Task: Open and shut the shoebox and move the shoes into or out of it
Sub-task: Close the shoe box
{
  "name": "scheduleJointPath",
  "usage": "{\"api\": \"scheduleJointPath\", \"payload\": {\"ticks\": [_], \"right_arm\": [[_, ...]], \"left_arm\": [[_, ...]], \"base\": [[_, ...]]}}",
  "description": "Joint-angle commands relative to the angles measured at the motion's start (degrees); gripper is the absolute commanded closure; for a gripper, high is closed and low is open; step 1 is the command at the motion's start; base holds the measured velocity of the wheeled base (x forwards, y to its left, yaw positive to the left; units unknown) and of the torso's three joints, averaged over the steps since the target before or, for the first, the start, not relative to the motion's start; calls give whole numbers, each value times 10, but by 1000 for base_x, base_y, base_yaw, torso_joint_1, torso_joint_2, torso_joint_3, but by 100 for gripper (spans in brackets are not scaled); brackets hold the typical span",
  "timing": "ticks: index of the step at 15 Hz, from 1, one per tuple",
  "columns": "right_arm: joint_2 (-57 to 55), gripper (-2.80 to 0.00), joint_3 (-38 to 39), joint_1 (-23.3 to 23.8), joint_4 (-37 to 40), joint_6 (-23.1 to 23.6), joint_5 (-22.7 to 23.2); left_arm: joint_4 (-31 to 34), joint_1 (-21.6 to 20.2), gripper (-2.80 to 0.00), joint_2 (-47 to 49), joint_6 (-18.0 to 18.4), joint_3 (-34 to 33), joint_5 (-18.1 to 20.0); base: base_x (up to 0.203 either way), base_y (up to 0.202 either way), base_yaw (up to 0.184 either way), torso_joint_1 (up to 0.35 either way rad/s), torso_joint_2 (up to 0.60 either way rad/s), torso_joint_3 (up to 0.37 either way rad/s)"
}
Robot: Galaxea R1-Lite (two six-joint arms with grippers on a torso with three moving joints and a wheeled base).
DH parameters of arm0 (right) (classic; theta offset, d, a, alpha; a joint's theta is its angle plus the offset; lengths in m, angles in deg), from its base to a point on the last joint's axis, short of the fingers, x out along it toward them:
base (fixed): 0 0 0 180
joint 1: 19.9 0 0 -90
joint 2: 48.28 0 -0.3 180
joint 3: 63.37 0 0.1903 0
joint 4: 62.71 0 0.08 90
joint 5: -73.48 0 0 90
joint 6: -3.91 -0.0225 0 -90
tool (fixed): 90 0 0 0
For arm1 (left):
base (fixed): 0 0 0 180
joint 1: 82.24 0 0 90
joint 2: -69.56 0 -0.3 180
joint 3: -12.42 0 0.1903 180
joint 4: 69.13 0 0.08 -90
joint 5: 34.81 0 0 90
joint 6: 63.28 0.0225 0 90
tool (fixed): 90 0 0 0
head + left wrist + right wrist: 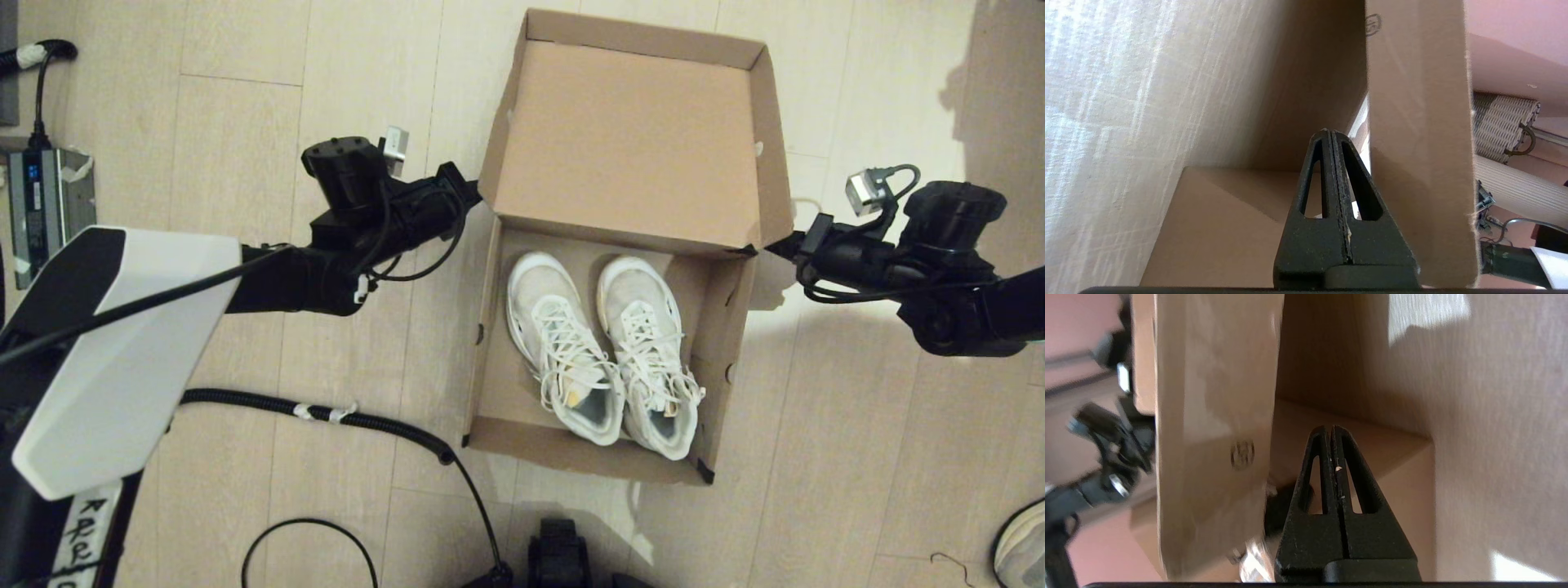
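Flanking open brown shoebox (735, 327), left hand (472, 193), right hand (777, 243) pressed together; white laced shoes (604, 355) inside.

2 shoes (600, 355), 1 shoebox (490, 343)

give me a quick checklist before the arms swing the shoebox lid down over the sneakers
1. Both sneakers inside the shoebox, side by side, toes toward the lid: ok.
2. Nothing sticking above the box walls: cannot tell; the heels sit near the front wall.
3. Lid raised and free, nothing lying on its inner face: ok.
4. Left gripper shut, beside the lid's left edge near the hinge corner: ok.
5. Right gripper shut, at the lid's right edge near the hinge: ok.
6. Whether either gripper touches the lid: cannot tell.
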Motion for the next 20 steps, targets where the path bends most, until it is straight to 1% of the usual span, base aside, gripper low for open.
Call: {"api": "scheduleJointPath", "payload": {"ticks": [1,3,5,8,11,13,14,17,20], "right_arm": [[-14,0,-7,-5,-9,-13,0],[-21,0,-13,-12,-8,-17,-2],[-23,0,-14,-15,-9,-33,-15],[-23,0,-16,-15,-12,-90,-15],[-23,0,-12,-16,-42,-134,-16],[-22,0,-11,-16,-70,-179,-15],[-23,0,-13,-16,-80,-194,-15],[-24,0,-10,-23,-80,-201,-13],[-15,0,-9,-24,-82,-238,-10]], "left_arm": [[0,-1,0,2,-2,1,4],[2,-2,0,4,-3,-1,20],[13,-2,0,6,-3,1,24],[12,-2,0,12,-7,3,42],[12,-1,0,12,-36,23,52],[13,0,0,11,-37,24,57],[13,0,0,13,-37,23,57],[16,0,0,21,-37,22,57],[16,5,0,14,-38,21,64]], "base": [[0,0,0,0,0,0],[0,0,0,0,0,0],[0,0,0,0,0,0],[0,0,0,0,0,0],[0,0,0,0,0,0],[0,0,0,0,0,0],[0,0,0,0,0,0],[0,0,0,0,0,0],[0,0,0,0,0,0]]}}
